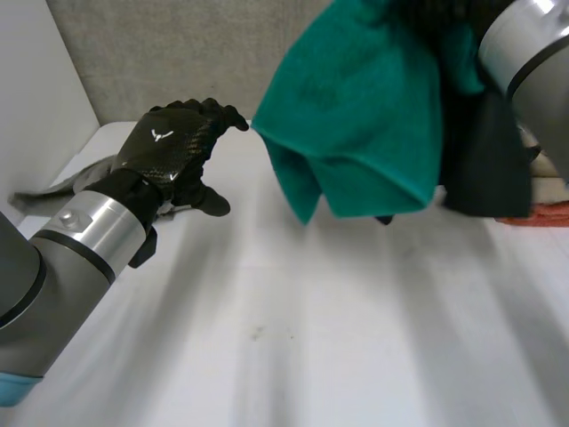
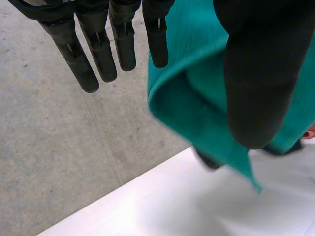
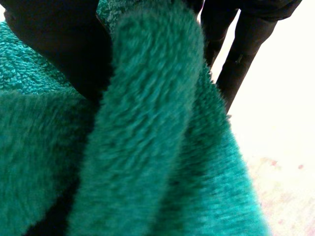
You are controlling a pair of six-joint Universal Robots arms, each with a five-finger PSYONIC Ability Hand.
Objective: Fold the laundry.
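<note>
Gripping several folds, the right hand [image 3: 49, 49] is holding up the green towel [image 1: 356, 107]; the left hand [image 1: 169, 147] is hovering straight-fingered

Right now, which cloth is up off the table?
The teal cloth, held in the right hand; the grey cloth and the orange cloth both lie on the table.

The towel [image 1: 356, 107] hangs at the frame's upper right, above the counter [image 1: 293, 338], caught between the right hand's [image 3: 54, 44] thumb and fingers. The left hand [image 1: 173, 147] hovers at upper left, just beside the towel's edge. A loose cloth [image 1: 62, 187] lies on the counter at the left edge.
</note>
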